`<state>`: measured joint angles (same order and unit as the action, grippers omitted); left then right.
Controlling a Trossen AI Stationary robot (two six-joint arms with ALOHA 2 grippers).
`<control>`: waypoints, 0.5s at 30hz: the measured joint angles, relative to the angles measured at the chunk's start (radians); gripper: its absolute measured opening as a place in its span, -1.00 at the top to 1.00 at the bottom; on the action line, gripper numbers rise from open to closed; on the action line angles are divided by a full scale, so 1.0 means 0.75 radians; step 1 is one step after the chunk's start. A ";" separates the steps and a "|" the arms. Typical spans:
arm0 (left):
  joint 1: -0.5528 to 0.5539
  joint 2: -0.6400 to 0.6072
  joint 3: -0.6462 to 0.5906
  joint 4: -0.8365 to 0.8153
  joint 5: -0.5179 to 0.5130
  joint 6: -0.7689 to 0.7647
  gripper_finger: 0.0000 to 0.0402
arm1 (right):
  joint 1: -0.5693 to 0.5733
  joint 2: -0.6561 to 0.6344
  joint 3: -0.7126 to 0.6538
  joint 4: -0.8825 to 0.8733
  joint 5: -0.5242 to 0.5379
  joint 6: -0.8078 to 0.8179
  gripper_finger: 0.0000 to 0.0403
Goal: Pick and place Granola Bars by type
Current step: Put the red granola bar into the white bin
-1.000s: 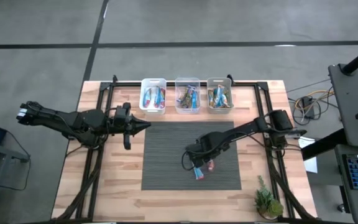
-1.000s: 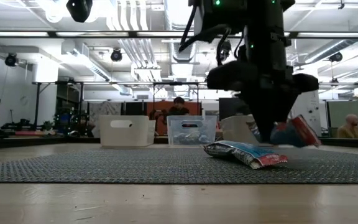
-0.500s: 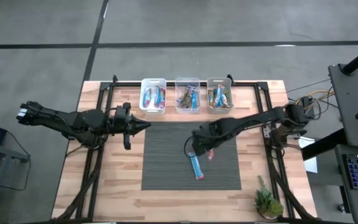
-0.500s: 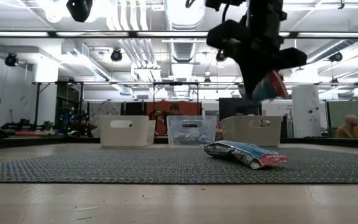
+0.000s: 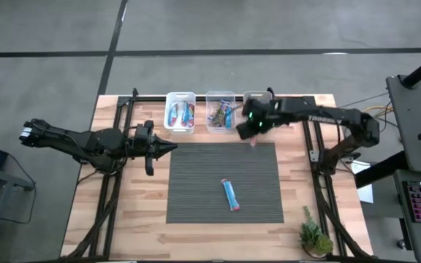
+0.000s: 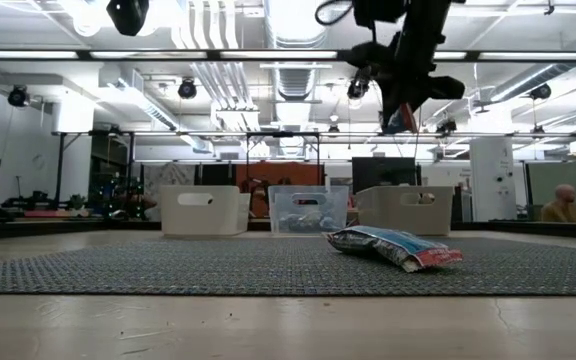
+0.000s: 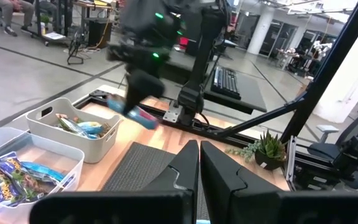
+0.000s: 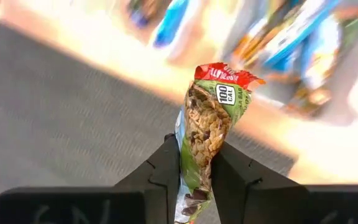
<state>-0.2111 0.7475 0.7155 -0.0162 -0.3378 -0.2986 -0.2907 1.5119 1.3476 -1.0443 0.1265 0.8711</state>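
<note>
Right wrist view: a granola bar (image 8: 207, 118) is pinched by the right gripper (image 8: 195, 165) near the bins (image 5: 180, 97); the left gripper (image 7: 199, 163) is pressed together.

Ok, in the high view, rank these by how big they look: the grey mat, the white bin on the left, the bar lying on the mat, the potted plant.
1. grey mat
2. white bin
3. potted plant, close to the bin, so that order is unsure
4. bar on the mat
</note>
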 joint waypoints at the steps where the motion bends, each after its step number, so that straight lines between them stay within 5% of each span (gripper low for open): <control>1: 0.000 0.000 0.000 0.000 0.000 -0.004 1.00 | -0.044 -0.007 0.002 0.001 -0.004 -0.027 0.66; 7: 0.000 0.000 0.000 0.002 0.000 -0.022 1.00 | -0.220 -0.006 0.009 0.119 -0.154 -0.144 0.66; 15: 0.000 -0.004 0.020 0.002 0.000 -0.019 1.00 | -0.234 0.052 0.008 0.592 -0.401 -0.193 0.66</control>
<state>-0.2111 0.7443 0.7302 -0.0147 -0.3380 -0.3126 -0.4660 1.5509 1.3537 -0.6006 -0.1740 0.7261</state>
